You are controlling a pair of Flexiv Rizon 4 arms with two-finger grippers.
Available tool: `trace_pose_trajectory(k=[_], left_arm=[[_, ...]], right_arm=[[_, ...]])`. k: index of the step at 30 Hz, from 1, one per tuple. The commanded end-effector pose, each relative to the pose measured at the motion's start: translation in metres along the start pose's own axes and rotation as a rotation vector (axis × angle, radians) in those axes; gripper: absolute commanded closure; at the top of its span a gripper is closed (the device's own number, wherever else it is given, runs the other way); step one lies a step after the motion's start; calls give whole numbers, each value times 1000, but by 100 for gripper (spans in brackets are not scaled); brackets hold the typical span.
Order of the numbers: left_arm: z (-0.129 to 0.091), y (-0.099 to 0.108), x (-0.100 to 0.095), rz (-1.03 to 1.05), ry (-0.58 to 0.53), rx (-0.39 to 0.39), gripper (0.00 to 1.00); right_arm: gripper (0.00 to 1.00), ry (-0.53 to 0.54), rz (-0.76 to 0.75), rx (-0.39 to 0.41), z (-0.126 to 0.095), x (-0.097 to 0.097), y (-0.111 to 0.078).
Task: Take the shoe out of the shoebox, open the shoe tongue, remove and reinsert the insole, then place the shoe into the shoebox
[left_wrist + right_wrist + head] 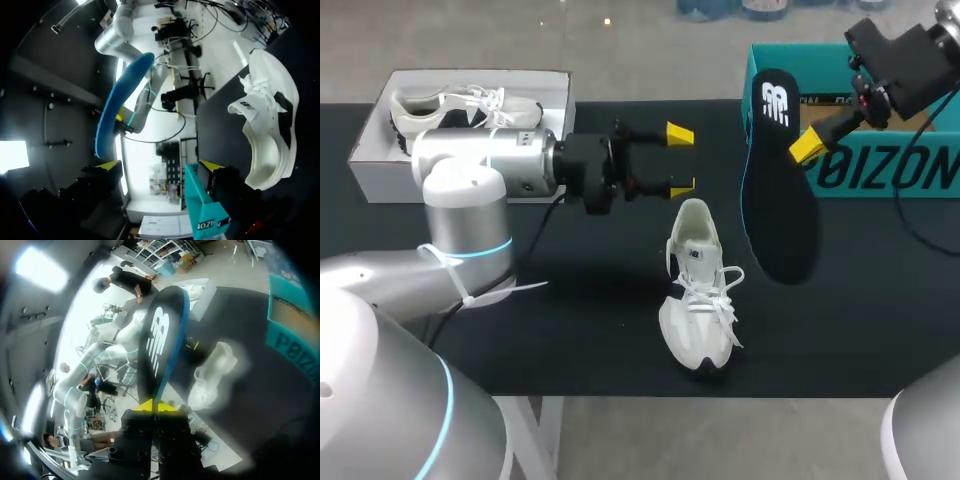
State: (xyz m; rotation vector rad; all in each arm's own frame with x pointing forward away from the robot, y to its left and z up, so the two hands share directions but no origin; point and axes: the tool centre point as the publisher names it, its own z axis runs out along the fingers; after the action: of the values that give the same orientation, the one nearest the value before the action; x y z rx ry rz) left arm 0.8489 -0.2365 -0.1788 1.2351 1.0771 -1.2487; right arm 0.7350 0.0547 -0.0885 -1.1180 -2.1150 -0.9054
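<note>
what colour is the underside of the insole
The insole is blue underneath; the left wrist view shows it best.

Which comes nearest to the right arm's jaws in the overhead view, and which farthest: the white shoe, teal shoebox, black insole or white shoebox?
1. black insole, held in the jaws.
2. teal shoebox, just behind them at the table's right rear.
3. white shoe, mid-table, toward the front.
4. white shoebox, at the far left rear.
</note>
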Motion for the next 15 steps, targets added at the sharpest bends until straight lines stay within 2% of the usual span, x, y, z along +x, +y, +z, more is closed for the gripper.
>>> trace_pose_trajectory(k=[1, 15], left_arm=[[4, -3, -5, 24, 13, 2, 0], [9, -16, -19, 68, 27, 6, 0]], right_arm=[[100, 56, 16, 50, 9, -11, 20], [100, 72, 76, 89, 36, -40, 38]])
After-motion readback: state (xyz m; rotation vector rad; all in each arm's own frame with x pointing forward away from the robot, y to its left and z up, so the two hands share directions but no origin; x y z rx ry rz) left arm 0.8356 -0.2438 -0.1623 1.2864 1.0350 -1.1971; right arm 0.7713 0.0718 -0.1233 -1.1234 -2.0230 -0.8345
